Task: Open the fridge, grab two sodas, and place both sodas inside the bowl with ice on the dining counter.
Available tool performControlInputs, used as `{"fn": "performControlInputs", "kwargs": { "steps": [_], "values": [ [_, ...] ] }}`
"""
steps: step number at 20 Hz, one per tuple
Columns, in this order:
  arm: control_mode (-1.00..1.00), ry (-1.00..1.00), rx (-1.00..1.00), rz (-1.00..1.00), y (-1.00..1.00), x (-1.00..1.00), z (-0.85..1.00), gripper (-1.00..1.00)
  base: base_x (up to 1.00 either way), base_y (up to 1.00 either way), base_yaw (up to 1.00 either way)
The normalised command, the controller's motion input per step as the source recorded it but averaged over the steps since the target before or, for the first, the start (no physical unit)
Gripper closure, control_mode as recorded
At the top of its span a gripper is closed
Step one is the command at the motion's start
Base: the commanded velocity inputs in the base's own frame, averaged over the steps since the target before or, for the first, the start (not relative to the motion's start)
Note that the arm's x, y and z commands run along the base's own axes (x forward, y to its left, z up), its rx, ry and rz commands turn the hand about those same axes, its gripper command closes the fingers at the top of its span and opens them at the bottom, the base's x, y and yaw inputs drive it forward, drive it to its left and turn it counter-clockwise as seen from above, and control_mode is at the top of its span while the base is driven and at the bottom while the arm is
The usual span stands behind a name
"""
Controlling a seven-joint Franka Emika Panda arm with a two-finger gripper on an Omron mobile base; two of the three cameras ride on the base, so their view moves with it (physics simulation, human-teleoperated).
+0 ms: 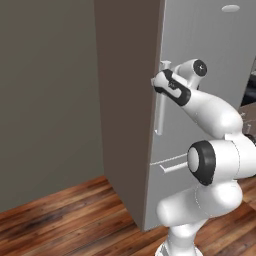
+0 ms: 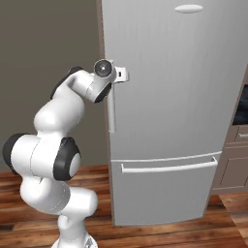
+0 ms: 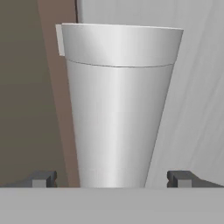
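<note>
Tool spread wide, gripping nothing, straddling fridge handle; door-opening step; closing and pulling probably needed next.

Fridge top, right side cropped; handle lower end cut off.

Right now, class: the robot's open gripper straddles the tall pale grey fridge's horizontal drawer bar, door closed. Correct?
Not quite. The open gripper straddles the vertical cylindrical silver handle of the tall pale grey fridge, not the drawer bar, as the hand view shows. The door is closed.
</note>
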Motion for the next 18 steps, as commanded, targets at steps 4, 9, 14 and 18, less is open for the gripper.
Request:
{"fn": "performControlInputs", "kwargs": {
  "steps": [4,9,14,18],
  "values": [
    [-1.00,0.00,0.00,0.04,0.07,0.37,-0.18,1.00,0.00,0.00,0.00],
    [-1.00,0.01,-0.02,0.01,0.06,0.12,-0.06,1.00,0.00,0.00,0.00],
    [-1.00,0.08,-0.07,-0.09,-0.11,-0.11,0.04,1.00,0.00,0.00,0.00],
    [-1.00,0.09,-0.08,-0.11,-0.47,-0.27,0.15,1.00,0.00,0.00,0.00]
  ]
}}
